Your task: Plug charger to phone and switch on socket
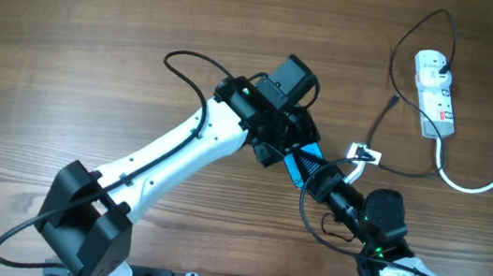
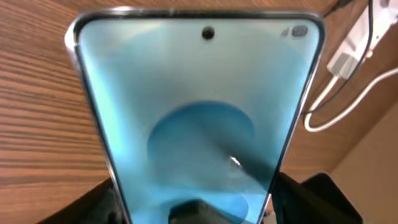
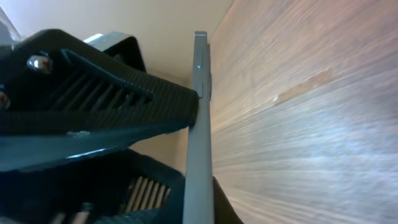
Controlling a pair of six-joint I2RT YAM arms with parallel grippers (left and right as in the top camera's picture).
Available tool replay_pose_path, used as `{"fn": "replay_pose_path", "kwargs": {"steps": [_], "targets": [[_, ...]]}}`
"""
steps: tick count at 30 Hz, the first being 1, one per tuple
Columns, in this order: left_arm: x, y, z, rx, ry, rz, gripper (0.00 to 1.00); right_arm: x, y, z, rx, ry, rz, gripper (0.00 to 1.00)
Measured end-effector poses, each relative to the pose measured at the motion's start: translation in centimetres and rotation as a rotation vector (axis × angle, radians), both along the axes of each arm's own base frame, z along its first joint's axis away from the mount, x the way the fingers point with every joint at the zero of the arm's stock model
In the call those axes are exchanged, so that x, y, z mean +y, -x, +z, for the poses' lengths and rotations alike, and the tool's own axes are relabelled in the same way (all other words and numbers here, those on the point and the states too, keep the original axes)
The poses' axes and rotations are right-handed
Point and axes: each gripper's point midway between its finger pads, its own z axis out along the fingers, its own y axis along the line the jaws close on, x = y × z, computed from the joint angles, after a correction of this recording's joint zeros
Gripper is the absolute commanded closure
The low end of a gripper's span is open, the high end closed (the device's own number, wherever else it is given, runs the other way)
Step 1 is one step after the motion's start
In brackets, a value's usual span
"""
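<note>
Right gripper pinches the phone [image 1: 303, 167], held up mid-table, screen facing the left wrist camera. Left gripper is opening close to the phone. Charger [image 1: 376, 126] tip lies just beside it, unplugged. Socket [image 1: 435, 93] sits well apart, upper right.

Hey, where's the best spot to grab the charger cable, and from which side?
Probably near its free end, by its black plug, from straight above, straddling it: there the charger lies flat on the table, clear of the socket.
</note>
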Motion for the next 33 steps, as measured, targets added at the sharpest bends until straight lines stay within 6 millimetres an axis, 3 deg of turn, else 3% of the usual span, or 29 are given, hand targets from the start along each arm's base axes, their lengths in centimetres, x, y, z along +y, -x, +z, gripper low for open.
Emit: {"fn": "replay_pose_path", "kwargs": {"steps": [4,7,10,15,20,23,29,33], "targets": [[2.7,-2.4,0.8,-0.010,0.027,0.036,0.11,0.5,0.7,-0.9,0.150,-0.088,0.024,0.96],[6.8,-4.8,2.7,-0.057,0.045,0.101,0.07,1.0,1.3,-0.9,0.259,-0.174,0.051,0.96],[10.8,-5.9,4.7,-0.109,0.046,0.147,0.06,1.3,1.8,-1.0,0.378,-0.261,0.066,0.96],[17.1,-5.6,5.5,-0.102,-0.005,0.194,0.01,1.9,2.7,-1.1,0.610,-0.425,0.087,0.96],[20.8,-4.6,4.7,-0.041,-0.049,0.216,0.00,2.2,2.9,-0.1,0.664,-0.499,0.109,0.96],[21.0,-3.9,4.7,-0.017,-0.037,0.197,0.00,2.3,2.7,0.6,0.654,-0.519,0.116,0.96],[15.3,-2.0,7.3,-0.037,0.237,-0.043,0.00,2.5,1.7,2.1,0.622,-0.545,0.115,0.96],[12.6,-0.7,7.0,-0.040,0.311,-0.147,0.00,2.2,1.2,2.1,0.614,-0.552,0.087,0.96]]}}
